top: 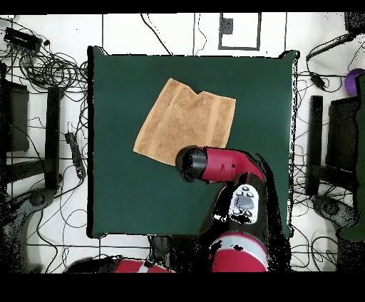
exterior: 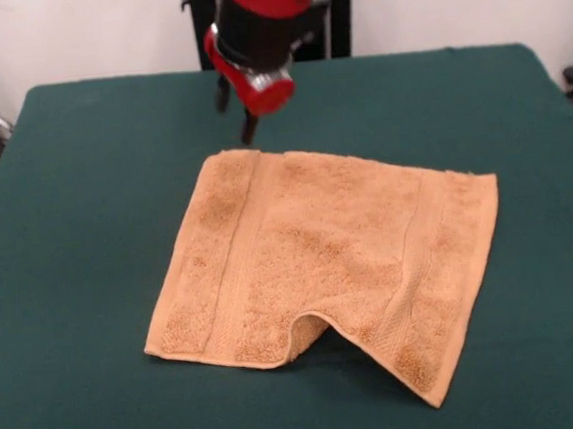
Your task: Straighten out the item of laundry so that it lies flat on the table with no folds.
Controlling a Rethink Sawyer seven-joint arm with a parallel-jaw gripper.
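The orange-tan towel (exterior: 321,267) lies spread on the green table (exterior: 84,192), slightly skewed. Its near edge buckles up into a small arch near the middle, and the near right corner juts towards the camera. A woven band runs near each short end. My gripper (exterior: 236,114) hangs just beyond the towel's far left corner, above the table, with its two dark fingers apart and nothing between them. In the overhead view the towel (top: 182,117) shows a notch on its upper edge, and the arm's red wrist (top: 214,165) covers the gripper and the towel's lower right corner.
The table (top: 121,192) is much larger than the towel, with bare green cloth on all sides. Cables and stands (top: 50,71) lie on the floor round the table. The robot's pedestal (exterior: 205,26) stands behind the far edge.
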